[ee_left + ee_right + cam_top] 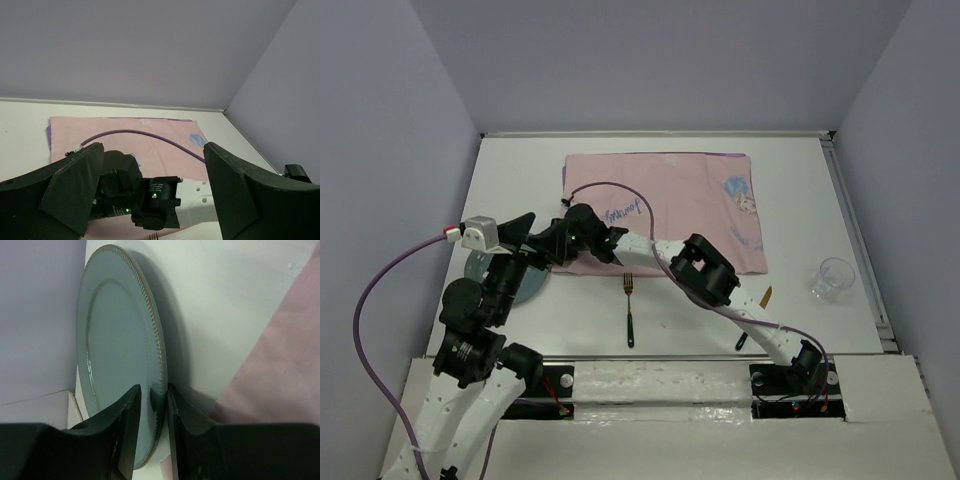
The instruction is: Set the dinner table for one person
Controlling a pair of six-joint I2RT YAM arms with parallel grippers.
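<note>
dinner table (520,180) | pink cloth (700,200) far-centre | fork (629,312) near | clear cup (832,278) right

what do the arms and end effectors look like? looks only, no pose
Left arm and right arm: white links, black joint housings, a purple cable along each. Grey camera box with red tab at the left wrist. Left end effector and right end effector: two flat matte-black fingers each.
</note>
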